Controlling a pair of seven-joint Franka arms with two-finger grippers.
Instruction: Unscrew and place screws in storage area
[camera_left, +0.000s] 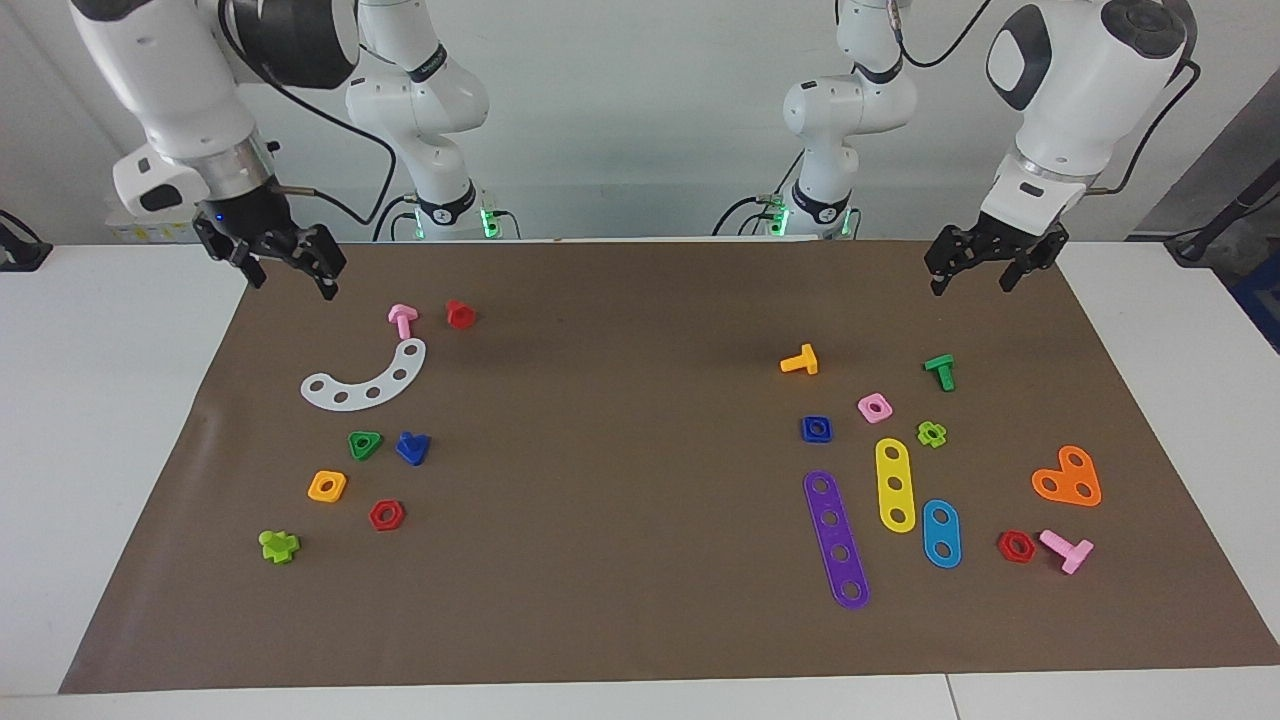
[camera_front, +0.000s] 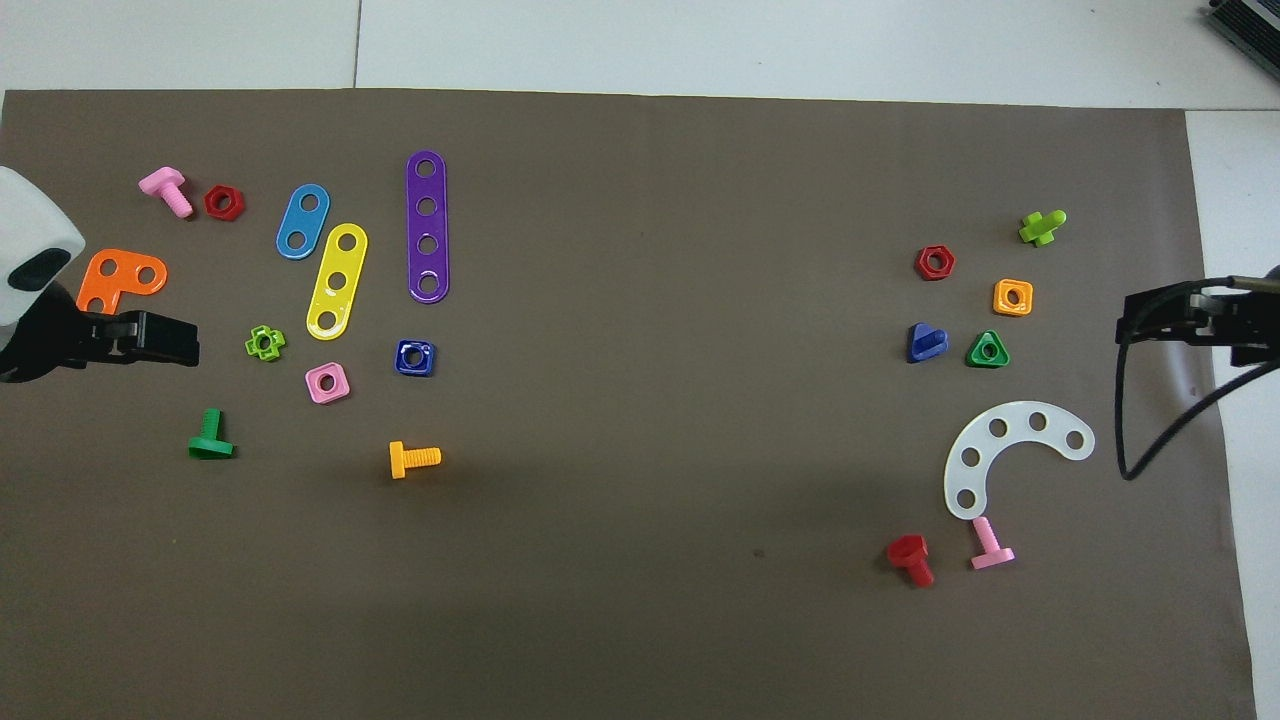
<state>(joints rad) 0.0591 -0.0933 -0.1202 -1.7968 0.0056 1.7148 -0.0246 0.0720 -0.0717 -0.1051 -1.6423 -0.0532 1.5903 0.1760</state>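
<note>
- Facing view: the small dark-blue plastic screw with the triangular head (camera_left: 411, 447) lies loose on the brown mat of the bench (camera_left: 640, 620), toward the right arm's end, just beside a green triangular plastic nut (camera_left: 364, 444) and near an orange square nut (camera_left: 327, 486) and a red hexagonal nut (camera_left: 386, 515). This cluster looks like the storage area, so I judge this screw delivered.
- The right hand (camera_left: 290, 272) hangs raised over the mat's corner at its own end, fingers apart and holding nothing. The left hand (camera_left: 972, 274) waits raised over the other end, also spread and empty.
- The dark-blue square nut (camera_left: 816, 428) and light-blue oval plate (camera_left: 941, 533) sit among the parts at the left arm's end.
- Overhead view: the screw (camera_front: 926, 341) shows its stem lying flat, which the facing view hides. Both hands, left (camera_front: 165, 340) and right (camera_front: 1150, 312), barely enter the edges here; their height reads only from the facing view.
</note>
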